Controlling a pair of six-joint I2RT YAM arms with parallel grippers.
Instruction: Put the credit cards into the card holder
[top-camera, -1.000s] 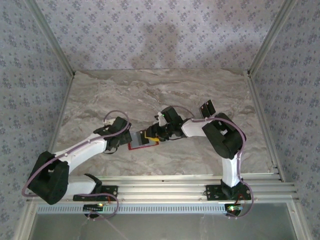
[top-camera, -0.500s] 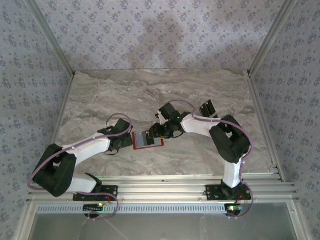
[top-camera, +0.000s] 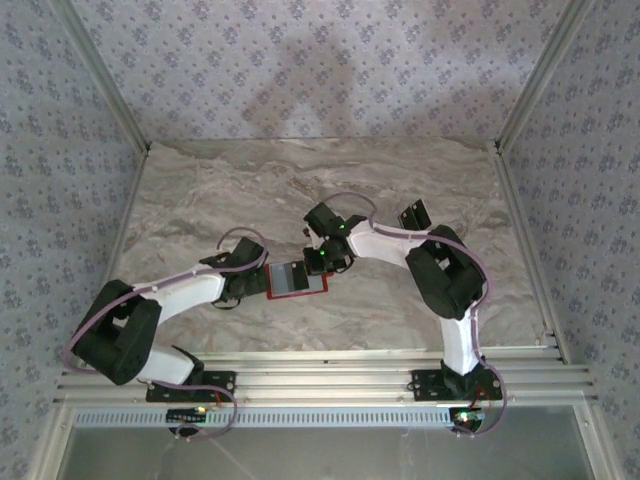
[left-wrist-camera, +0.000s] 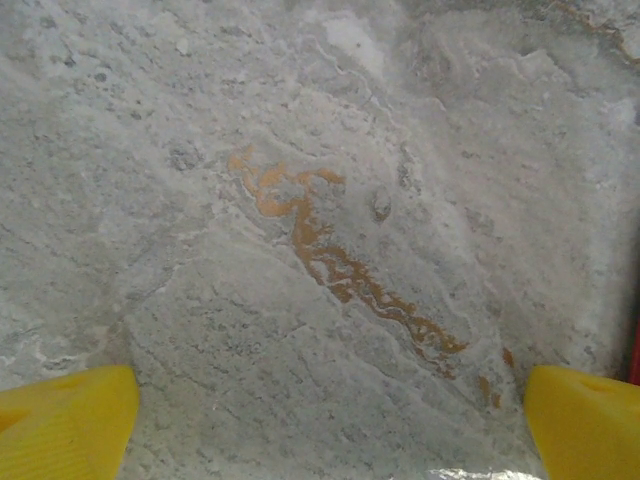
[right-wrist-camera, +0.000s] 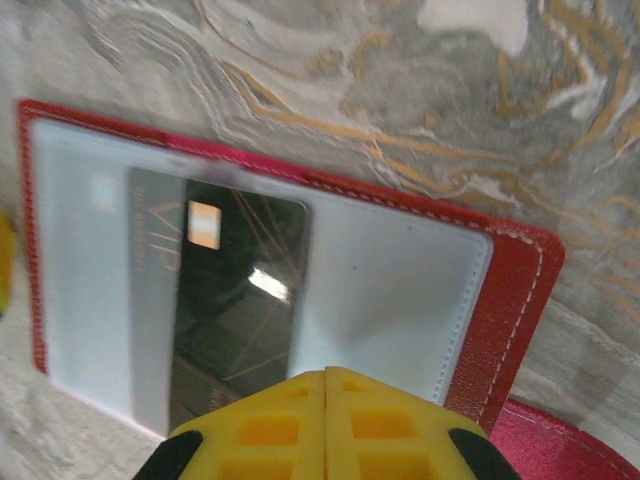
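Right wrist: red holder, dark card

**Our two arms: white shells, black joints**

We see the left arm and the right arm built alike. Each has smooth white link shells between bulky black joint housings, a loose lilac cable looping along it, and a black base plate with small green and red lights beside it. A green light glows on the right wrist. The left gripper shows plain yellow fingers. The right gripper has yellow fingertips moulded with square pockets, black behind.
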